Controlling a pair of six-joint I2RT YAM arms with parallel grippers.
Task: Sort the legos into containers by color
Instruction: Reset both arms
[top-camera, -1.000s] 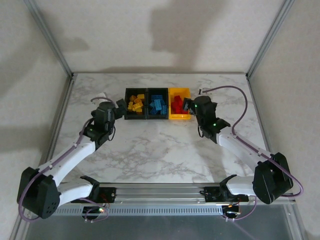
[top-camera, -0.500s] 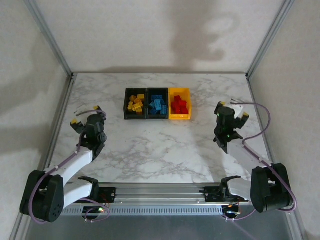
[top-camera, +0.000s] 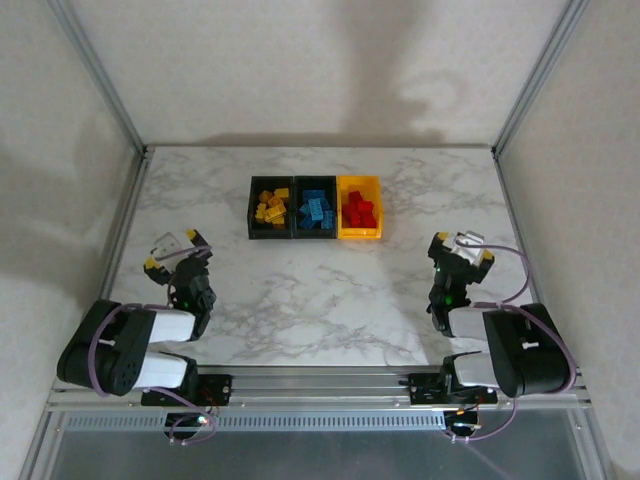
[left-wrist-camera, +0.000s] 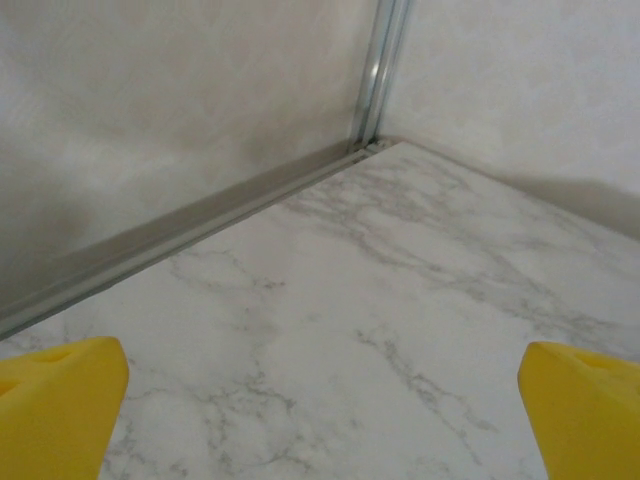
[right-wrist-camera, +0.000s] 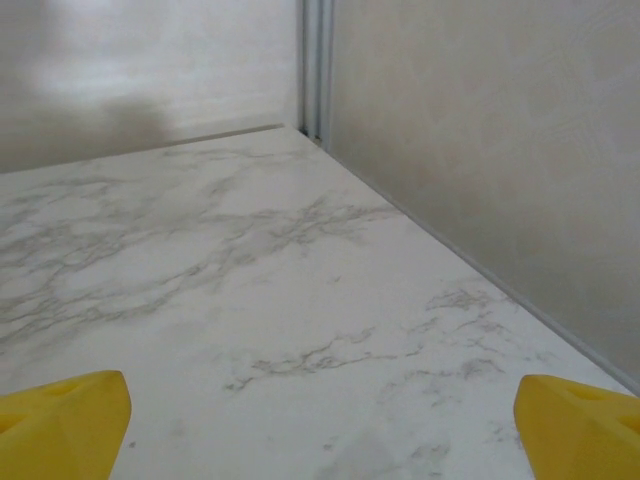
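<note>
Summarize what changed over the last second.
Both grippers retreated from the bins toward the near edge: left gripper to the near left, right gripper to the near right. Both are open and empty; no grab or release visible. Bins and sorted legos unchanged.

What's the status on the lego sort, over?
Left tool and right tool open, empty, down by the bases. All legos sorted by color across three containers: yellow, blue, red. Nothing in the way.
</note>
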